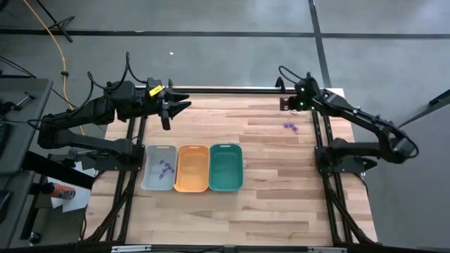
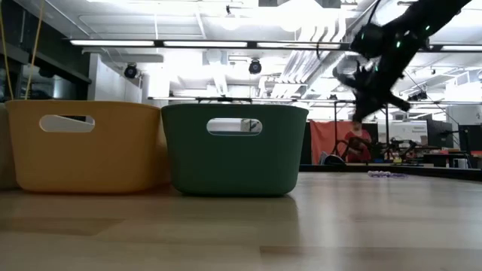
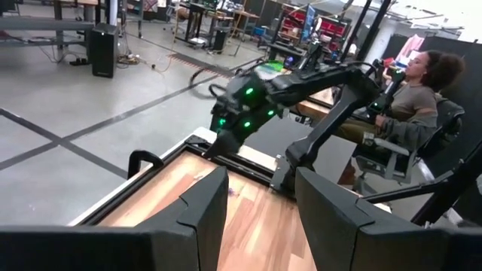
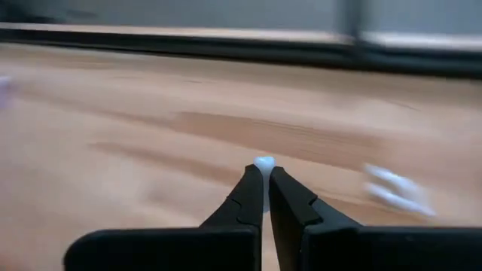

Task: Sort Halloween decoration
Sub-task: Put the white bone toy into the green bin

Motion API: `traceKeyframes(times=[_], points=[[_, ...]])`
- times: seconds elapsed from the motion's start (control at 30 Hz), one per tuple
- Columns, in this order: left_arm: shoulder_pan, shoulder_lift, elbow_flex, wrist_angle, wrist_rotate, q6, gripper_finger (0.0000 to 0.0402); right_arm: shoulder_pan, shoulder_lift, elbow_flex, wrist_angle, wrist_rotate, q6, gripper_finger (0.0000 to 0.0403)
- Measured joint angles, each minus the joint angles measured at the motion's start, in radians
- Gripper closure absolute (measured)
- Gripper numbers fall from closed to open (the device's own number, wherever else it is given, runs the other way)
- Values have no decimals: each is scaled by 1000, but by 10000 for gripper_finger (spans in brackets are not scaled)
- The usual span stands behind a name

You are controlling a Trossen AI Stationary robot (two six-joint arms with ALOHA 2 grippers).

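My right gripper (image 4: 264, 172) is shut on a tiny white piece (image 4: 263, 162). It hangs over the table's far right part (image 1: 284, 104) and shows raised above the tabletop in the low view (image 2: 360, 113). A second white stick-like piece (image 4: 395, 188) lies on the wood beyond it. A small cluster of purple pieces (image 1: 290, 127) rests on the table near the right arm, also seen low down (image 2: 384, 174). More purple pieces (image 1: 166, 167) lie inside the grey tray (image 1: 150, 176). My left gripper (image 1: 176, 107) is open above the far left of the table (image 3: 260, 188), holding nothing. My right gripper pinches the white piece between its two fingers, at their very ends, where a small rounded bit (image 4: 263, 161) pokes out past the fingertips. The rest of the piece is hidden between the fingers. The piece is clear of the table.
Grey, orange (image 1: 193, 168) and teal (image 1: 226, 167) trays stand side by side in the table's left-middle; the orange (image 2: 83, 147) and teal (image 2: 233, 149) fill the low view's left. A black rail (image 1: 232, 90) runs along the far edge. A person (image 3: 410, 98) sits beyond the table.
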Motion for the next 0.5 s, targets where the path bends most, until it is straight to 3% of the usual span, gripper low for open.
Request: traceKeyframes(times=[0.17, 0.5], points=[[0, 0, 0, 0, 2, -7, 254, 169, -66, 2, 191, -119, 27, 402], [0, 0, 0, 0, 10, -6, 254, 560, -45, 3, 867, -137, -63, 402]])
